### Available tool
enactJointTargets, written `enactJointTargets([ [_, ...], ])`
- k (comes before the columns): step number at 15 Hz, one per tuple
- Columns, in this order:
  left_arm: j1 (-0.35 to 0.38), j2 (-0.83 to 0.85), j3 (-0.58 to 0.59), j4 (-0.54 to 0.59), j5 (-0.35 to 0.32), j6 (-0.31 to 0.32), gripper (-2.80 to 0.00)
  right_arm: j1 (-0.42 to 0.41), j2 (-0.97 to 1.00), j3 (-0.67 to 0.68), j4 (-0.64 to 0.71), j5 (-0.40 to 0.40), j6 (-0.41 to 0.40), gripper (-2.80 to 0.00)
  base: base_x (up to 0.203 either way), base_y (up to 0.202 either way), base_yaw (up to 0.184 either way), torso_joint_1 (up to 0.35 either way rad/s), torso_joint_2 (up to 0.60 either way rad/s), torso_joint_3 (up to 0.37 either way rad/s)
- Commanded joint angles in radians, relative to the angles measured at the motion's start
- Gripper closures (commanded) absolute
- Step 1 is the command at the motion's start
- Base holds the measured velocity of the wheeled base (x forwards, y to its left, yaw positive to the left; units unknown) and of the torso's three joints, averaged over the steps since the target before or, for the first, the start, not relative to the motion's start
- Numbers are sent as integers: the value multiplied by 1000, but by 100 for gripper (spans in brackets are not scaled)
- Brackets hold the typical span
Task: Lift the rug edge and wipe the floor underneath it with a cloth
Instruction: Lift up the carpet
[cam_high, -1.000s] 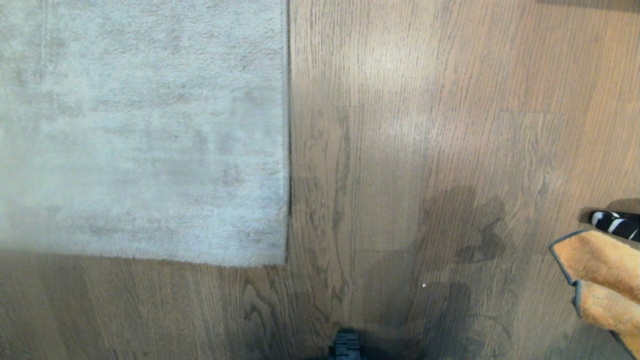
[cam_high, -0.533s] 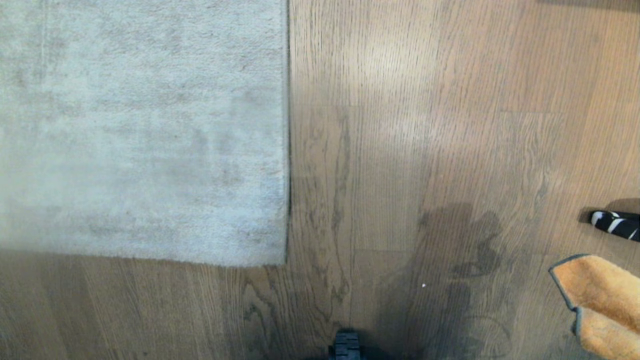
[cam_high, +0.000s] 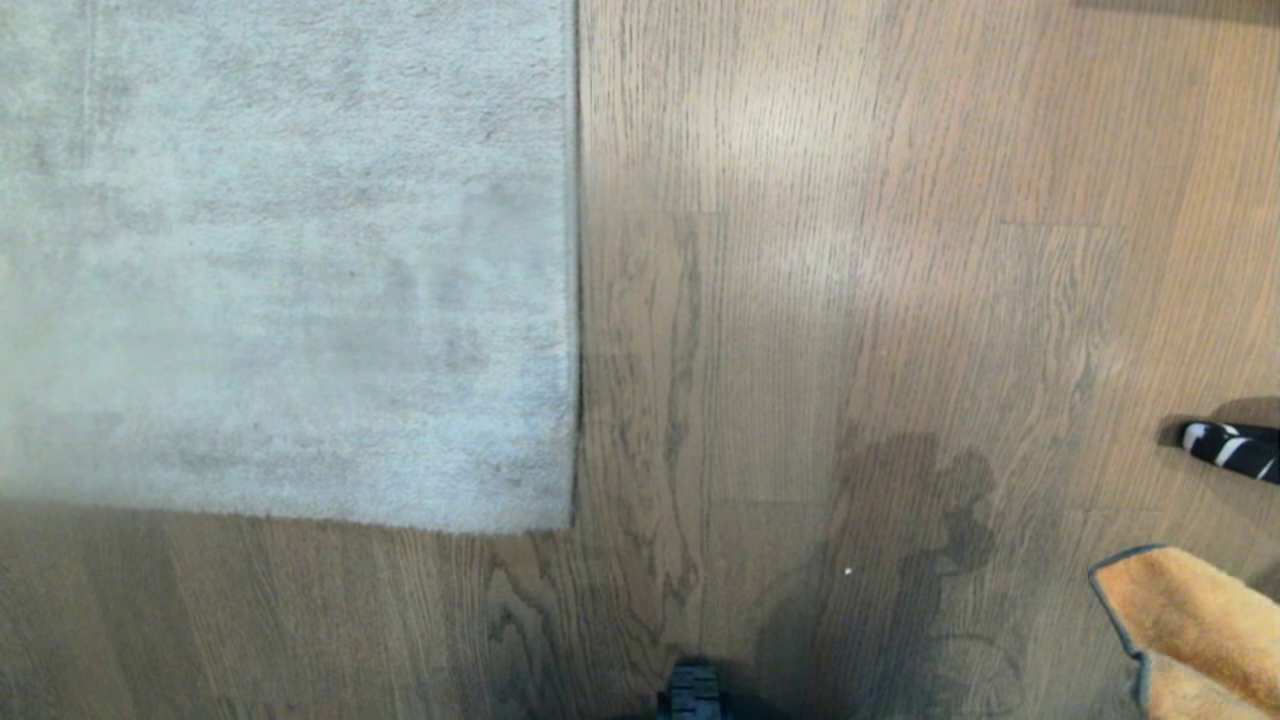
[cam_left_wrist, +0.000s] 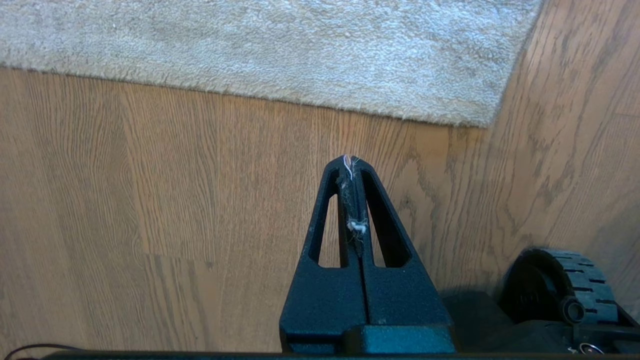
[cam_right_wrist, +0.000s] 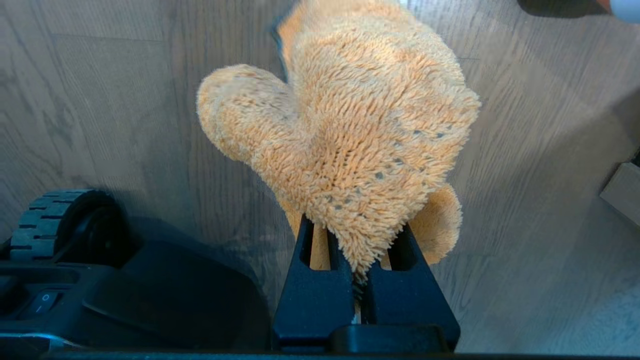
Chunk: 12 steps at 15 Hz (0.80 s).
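While the left tool (cam_left_wrist: 351, 165) sits pressed shut and empty, the right tool (cam_right_wrist: 357, 285) pinches the cloth (cam_right_wrist: 350, 125).

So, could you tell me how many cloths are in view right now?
1. The orange cloth is pinched in the shut right gripper, showing at the head view's lower right over the floor. Others may lie out of frame.

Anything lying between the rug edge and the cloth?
No: the head view shows only bare floor between the rug edge and the cloth.
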Motion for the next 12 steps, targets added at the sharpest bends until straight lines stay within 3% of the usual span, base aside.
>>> enactJointTargets([
  [1,0,0,0,-1,0,-2,0,0,-1,3,1,14,0,0,0,0,0,0,0,0],
  [7,0,0,0,-1,0,0,0,0,-1,7,-4,14,-8,0,0,0,0,0,0,0],
  [12,0,0,0,1,0,0,0,0,-1,57,-147,14,-18,0,0,0,0,0,0,0],
])
